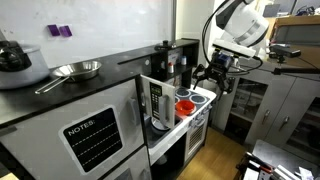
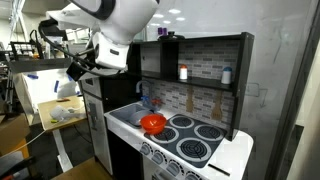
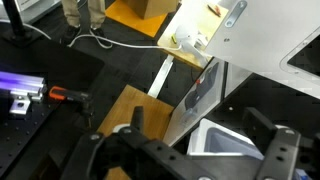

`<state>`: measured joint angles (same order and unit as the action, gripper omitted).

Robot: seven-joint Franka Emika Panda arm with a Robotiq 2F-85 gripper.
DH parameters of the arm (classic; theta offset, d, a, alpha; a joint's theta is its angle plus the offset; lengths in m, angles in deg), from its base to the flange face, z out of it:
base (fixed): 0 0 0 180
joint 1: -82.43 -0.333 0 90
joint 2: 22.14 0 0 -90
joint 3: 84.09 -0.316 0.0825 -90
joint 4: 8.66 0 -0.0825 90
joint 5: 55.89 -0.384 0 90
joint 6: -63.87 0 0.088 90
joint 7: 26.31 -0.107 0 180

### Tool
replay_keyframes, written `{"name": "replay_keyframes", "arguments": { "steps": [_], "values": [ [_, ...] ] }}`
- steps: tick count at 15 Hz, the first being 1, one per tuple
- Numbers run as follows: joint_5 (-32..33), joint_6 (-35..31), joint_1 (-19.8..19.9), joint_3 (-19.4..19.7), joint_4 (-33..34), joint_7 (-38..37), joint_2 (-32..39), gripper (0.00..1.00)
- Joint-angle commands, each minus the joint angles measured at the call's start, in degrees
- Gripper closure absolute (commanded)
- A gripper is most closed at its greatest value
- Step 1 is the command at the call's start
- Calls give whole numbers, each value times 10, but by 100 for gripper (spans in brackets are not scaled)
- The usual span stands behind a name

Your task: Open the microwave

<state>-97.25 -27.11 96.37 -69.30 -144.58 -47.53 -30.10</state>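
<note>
Door of the microwave (image 1: 157, 104) already stands swung outward just beside the red bowl (image 1: 185, 105); claw (image 3: 210, 135) hangs spread, holding nothing, apart from the bowl. Opening looks done; next, back clear.

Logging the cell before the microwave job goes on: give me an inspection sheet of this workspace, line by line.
Surface: white toy kitchen top with stove burners; black counter beside it.
Job's things: microwave, its silver-framed door appears to stand open.
Clutter: red bowl on the toy kitchen top; silver pan and dark pot on the counter.
Claw: claw open, empty, apart from the microwave.
Cables: white cable on the floor in the wrist view.
Surroundings: cardboard box on the floor; NOTES board on the white door.
</note>
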Motion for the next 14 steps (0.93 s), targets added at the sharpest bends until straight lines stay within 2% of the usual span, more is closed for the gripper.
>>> {"name": "replay_keyframes", "arguments": {
  "steps": [1,14],
  "values": [
    [68,6,-4,-18,47,34,2,0],
    [311,8,-33,-45,173,157,28,0]
  ]
}}
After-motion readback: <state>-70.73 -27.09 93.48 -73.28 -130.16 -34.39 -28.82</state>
